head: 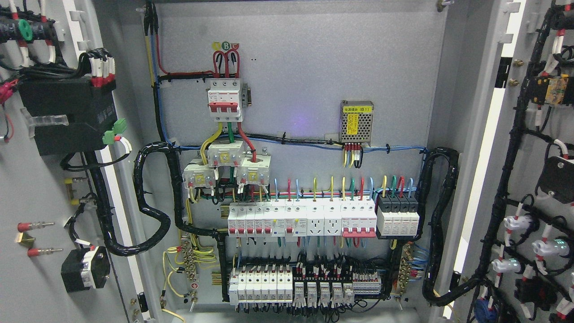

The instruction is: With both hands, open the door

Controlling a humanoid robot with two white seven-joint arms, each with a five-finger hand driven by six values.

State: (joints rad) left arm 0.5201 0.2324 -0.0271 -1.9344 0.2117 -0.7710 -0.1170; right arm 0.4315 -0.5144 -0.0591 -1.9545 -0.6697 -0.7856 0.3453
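An electrical cabinet stands wide open in the head view. Its left door (31,188) is swung out to the left, showing its inner face with a black box and wiring. The right door (529,148) is swung out to the right, its inner face carrying black cable looms and white lamp backs. Between them the grey back panel (296,67) is exposed, with a white three-pole breaker (224,99) with a red handle at the top and rows of white breakers (300,219) lower down. Neither of my hands nor any arm shows in the picture.
A small metal power supply (356,124) with a yellow label sits right of centre on the panel. Thick black cable bundles (148,202) loop from the panel to each door. Terminal blocks (309,285) fill the bottom row.
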